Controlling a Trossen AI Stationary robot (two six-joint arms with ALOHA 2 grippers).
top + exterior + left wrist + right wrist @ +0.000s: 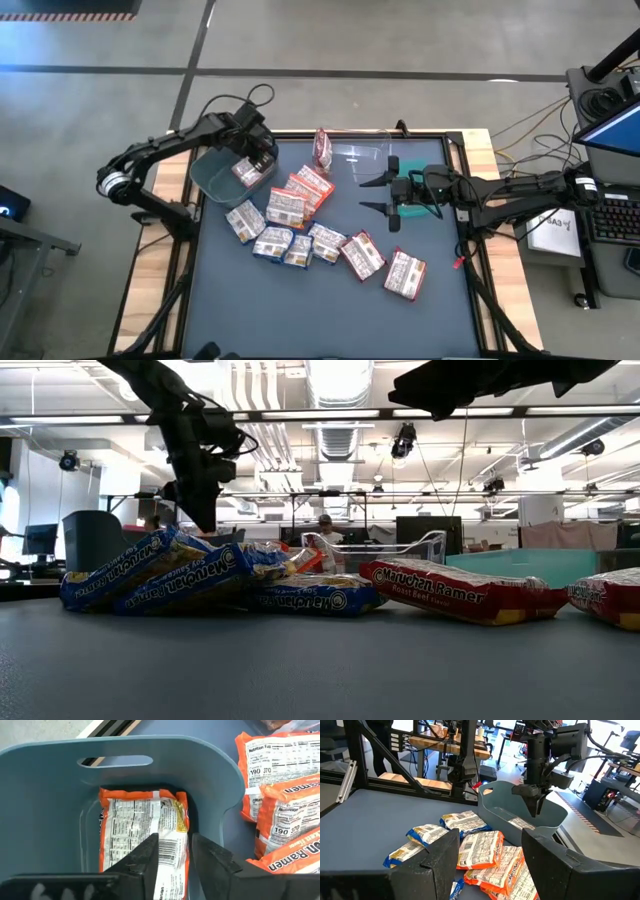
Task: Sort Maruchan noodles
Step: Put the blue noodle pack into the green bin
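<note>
An orange-red noodle packet point(137, 820) lies label-down inside the grey-blue bin point(50, 780) at the table's far left point(215, 172). My left gripper point(175, 837) hangs over it, pointing steeply down, fingers open and clear of the packet point(522, 824). More Maruchan packets lie on the dark mat: orange ones point(300, 195), blue ones point(275, 240) and maroon ones point(362, 255). My right gripper point(392, 195) hovers level and open over the mat's right half, holding nothing.
A clear bin point(362, 152) stands at the mat's far edge, with a maroon packet point(323, 150) against its left side. The near quarter of the mat point(330, 320) is bare. Wooden table edges and black frame rails border the mat.
</note>
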